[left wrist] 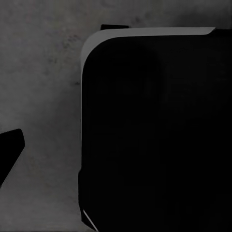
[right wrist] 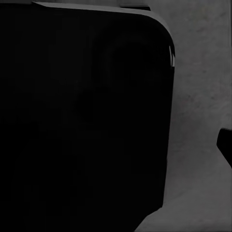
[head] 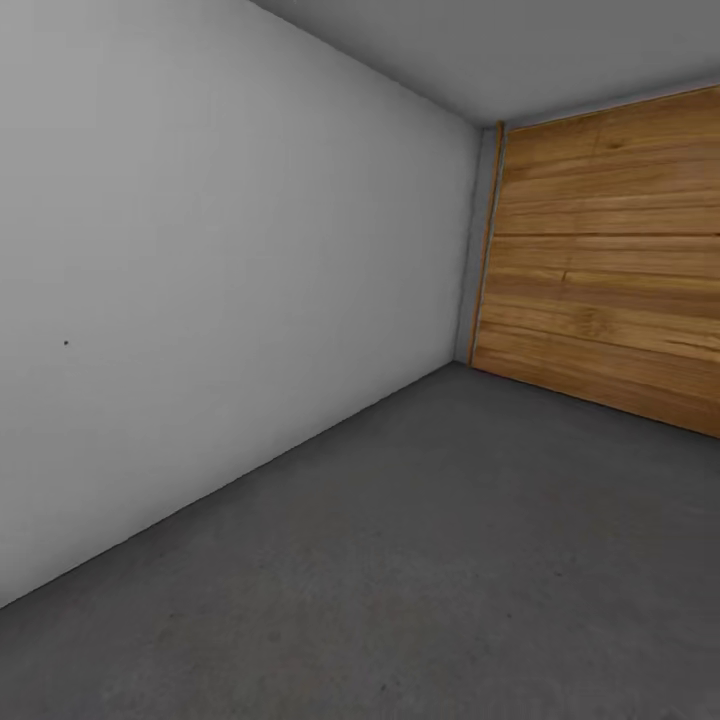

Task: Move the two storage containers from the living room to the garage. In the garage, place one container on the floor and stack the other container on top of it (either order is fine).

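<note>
I am in the garage, and the two storage containers are out of view. The dark grey concrete floor point(head: 450, 570) stretches ahead in the head view. In the left wrist view, one dark fingertip point(left wrist: 8, 150) of my left gripper pokes in at the picture's edge over the floor point(left wrist: 38, 96). The right wrist view likewise shows a single dark fingertip point(right wrist: 226, 145) above the floor point(right wrist: 203, 87). Nothing shows between the fingers, and I cannot tell how the jaws stand.
A plain pale grey wall point(head: 200, 280) runs along the left to a corner. A wood-plank door point(head: 610, 270) closes the far right side. My own black rounded body panel point(left wrist: 154, 135) point(right wrist: 82, 121) sits close under both wrist cameras.
</note>
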